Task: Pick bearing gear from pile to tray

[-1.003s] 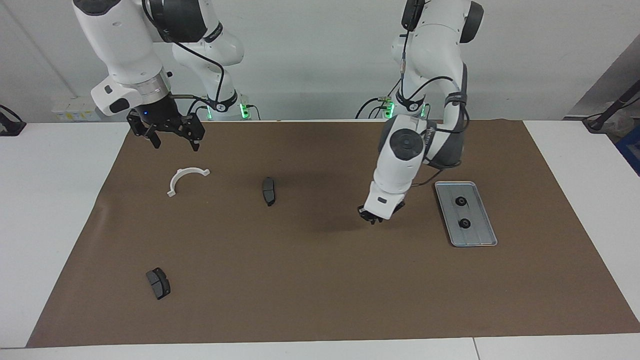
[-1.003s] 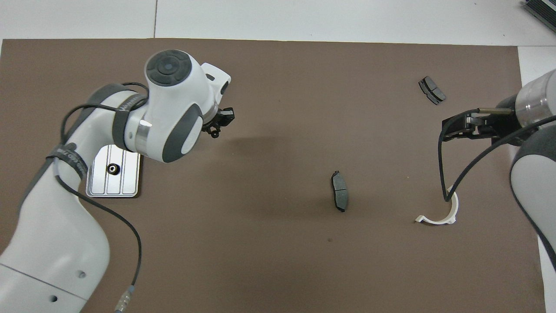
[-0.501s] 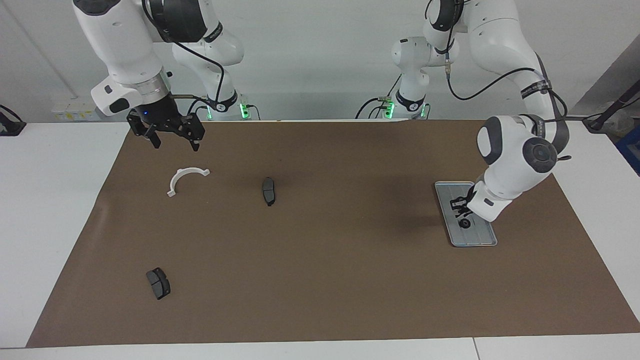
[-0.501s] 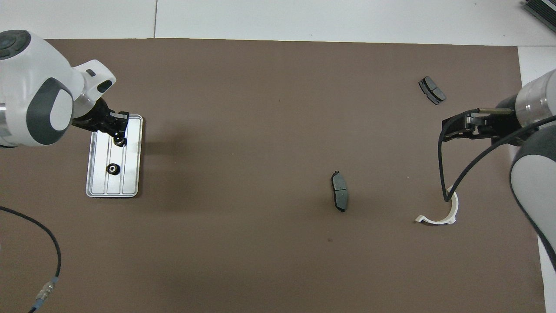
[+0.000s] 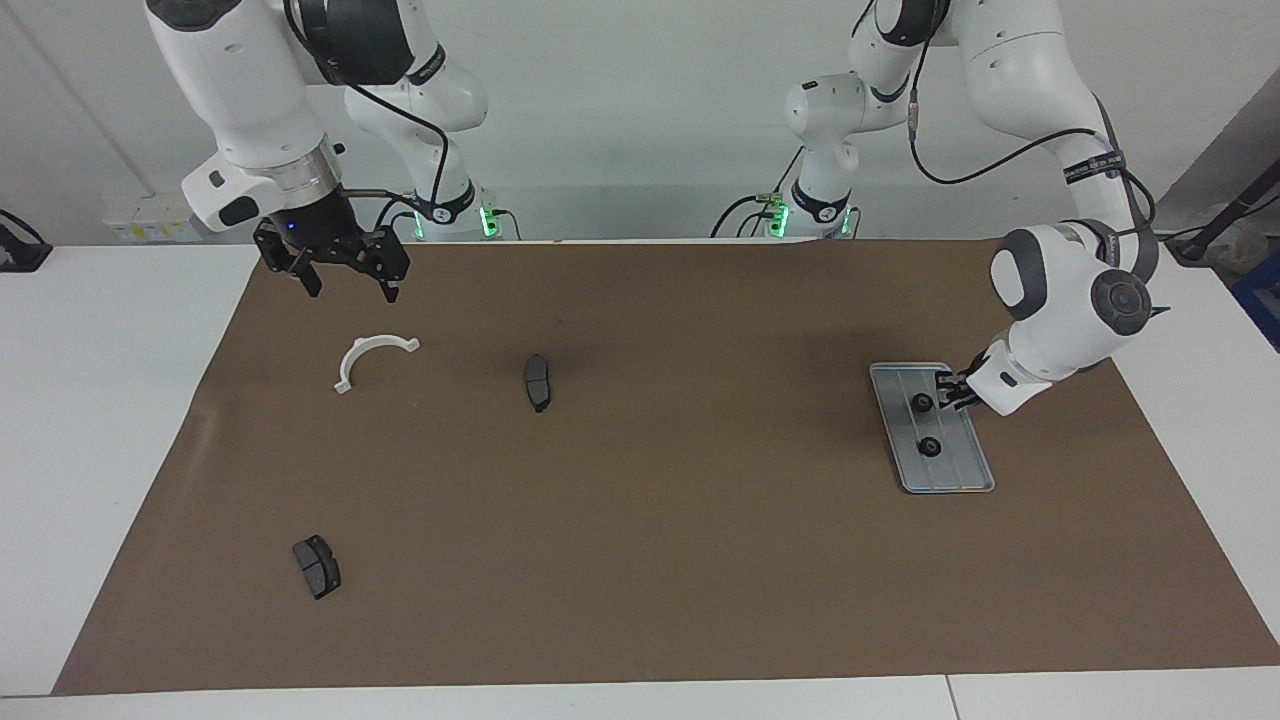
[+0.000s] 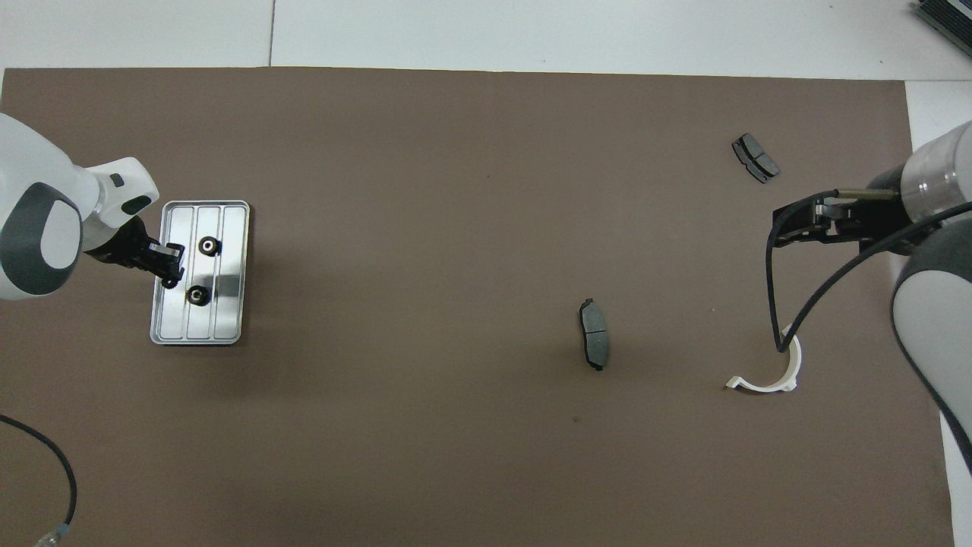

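The silver tray lies on the brown mat toward the left arm's end. Two small black bearing gears rest in it, one nearer to the robots than the other. My left gripper hangs low over the tray's outer edge beside the gears, shut. Whether a small part sits between its tips I cannot tell. What is left of the pile is a white curved bracket and two dark brake pads. My right gripper waits open, raised over the mat beside the bracket.
One brake pad lies mid-mat. The other pad lies far from the robots toward the right arm's end. The brown mat covers most of the white table.
The left arm swung from the middle of the mat to the tray, then drew back to the tray's outer edge, still shut. The right arm has not moved.
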Motion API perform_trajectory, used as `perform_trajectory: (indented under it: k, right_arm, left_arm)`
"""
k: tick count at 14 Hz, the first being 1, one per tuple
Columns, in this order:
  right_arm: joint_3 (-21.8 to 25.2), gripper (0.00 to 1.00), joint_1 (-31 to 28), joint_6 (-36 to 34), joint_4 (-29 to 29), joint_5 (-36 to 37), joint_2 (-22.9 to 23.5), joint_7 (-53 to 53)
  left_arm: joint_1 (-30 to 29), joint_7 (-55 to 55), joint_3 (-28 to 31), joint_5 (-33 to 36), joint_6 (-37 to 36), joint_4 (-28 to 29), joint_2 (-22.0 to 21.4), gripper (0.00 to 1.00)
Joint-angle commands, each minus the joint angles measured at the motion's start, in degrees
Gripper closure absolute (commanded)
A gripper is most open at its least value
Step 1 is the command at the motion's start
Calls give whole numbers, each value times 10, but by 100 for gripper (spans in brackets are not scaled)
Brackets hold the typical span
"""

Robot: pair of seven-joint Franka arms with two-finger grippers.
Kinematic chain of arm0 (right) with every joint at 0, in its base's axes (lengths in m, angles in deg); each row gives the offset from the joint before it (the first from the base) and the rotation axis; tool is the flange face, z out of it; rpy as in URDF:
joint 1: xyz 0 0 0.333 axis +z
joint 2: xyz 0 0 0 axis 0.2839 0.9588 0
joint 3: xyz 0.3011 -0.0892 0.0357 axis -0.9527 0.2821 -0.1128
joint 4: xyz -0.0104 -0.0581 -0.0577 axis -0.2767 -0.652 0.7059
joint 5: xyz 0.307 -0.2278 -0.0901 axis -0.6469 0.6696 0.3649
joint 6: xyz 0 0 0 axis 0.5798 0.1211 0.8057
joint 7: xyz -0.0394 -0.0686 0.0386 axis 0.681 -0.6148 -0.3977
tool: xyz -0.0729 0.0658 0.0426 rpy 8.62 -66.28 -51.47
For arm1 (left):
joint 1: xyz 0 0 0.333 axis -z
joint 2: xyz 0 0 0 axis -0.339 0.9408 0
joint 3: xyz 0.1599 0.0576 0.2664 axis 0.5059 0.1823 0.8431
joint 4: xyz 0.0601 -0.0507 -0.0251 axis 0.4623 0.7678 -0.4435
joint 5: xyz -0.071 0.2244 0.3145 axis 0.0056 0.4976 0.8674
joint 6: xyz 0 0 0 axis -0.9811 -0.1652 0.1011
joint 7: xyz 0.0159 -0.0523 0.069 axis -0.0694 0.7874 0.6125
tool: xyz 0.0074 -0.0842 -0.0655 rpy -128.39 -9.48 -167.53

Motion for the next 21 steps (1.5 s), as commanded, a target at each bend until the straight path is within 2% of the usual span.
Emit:
perform_trajectory:
  k: [1,2,5,11,14,16,17,18,19,21]
  right_arm:
    - [-3,0,-9,-2,-6,-9,-9,14]
    - [-3,0,-9,-2,-6,-9,-9,14]
    - [-3,0,-9,-2,-6,-9,-9,14]
    - [-3,0,-9,-2,-6,-9,-9,14]
    - [-3,0,-8,-2,-6,-9,-9,14]
    - [-3,0,-9,-2,-6,-9,-9,14]
    - [-3,0,-9,-2,-6,-9,-9,14]
    - [-3,0,-9,-2,-6,-9,-9,14]
    - [-3,0,-9,-2,-6,-9,-9,14]
    - [-3,0,-9,-2,-6,-9,-9,14]
  left_arm:
    - [-15,-21,-5,1,19,39,-30,75]
    - [-16,-22,-5,1,19,38,-30,73]
    - [-16,-21,-5,1,25,37,-30,57]
    - [-6,0,-6,1,41,17,-20,55]
    - [14,52,-7,1,41,-9,-19,54]
    - [27,80,-7,1,31,-31,-25,44]
    - [32,93,-9,1,24,-40,-29,32]
    - [33,112,-12,1,6,-58,-30,8]
    - [39,127,-12,1,-16,-78,-31,0]
    - [44,133,-12,1,-39,-97,-50,0]
